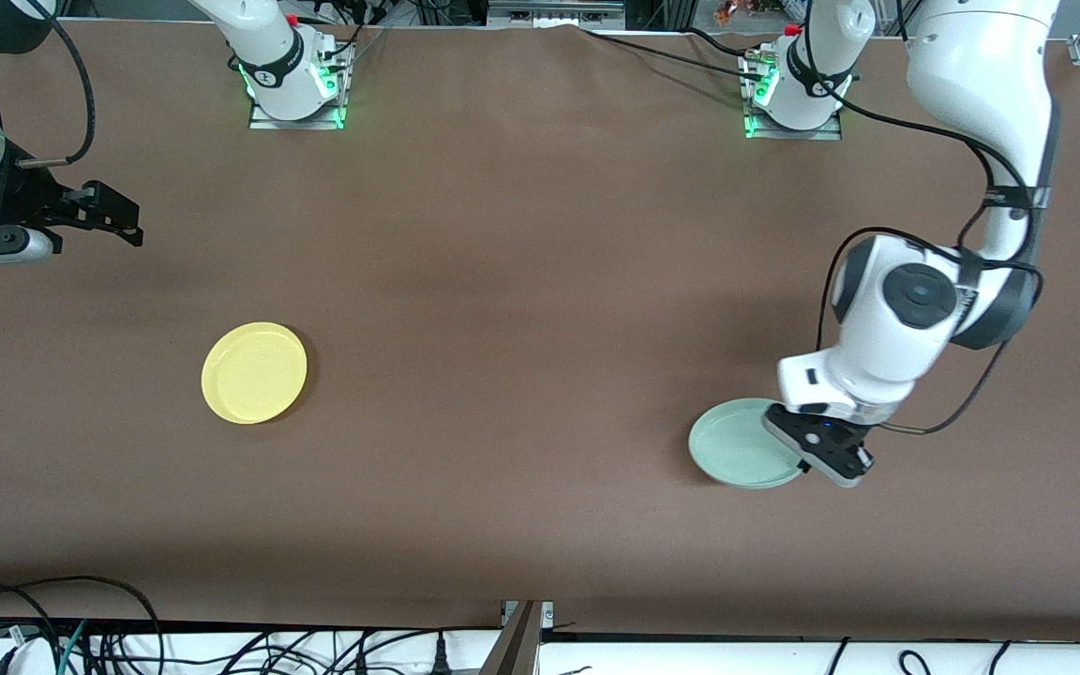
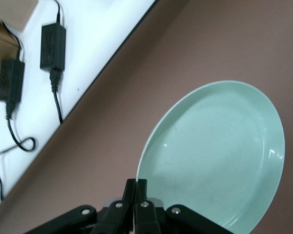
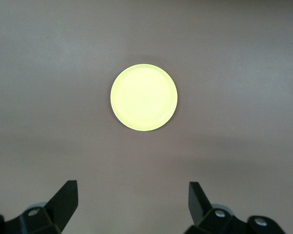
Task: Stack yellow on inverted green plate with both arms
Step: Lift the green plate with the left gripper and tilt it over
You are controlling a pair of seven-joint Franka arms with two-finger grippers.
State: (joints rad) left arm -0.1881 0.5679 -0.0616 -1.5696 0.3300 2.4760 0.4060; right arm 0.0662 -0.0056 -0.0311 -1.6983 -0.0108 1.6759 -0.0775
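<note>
Left tool (image 2: 136,195) pinching green plate (image 2: 219,156) rim.

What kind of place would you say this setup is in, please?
Probably a robotics lab. Two arms are bolted along a brown-covered table, the left gripper shut on the green plate, the right gripper waiting open above the yellow plate, with cables along the table's edge.

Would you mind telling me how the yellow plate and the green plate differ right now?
The yellow plate is bright yellow; the green plate is pale mint. The yellow plate lies untouched toward the right arm's end of the table, the open right gripper high above it; the green plate, toward the left arm's end, has its rim pinched by the left gripper. Both are round, shallow, similar in size and face up.
</note>
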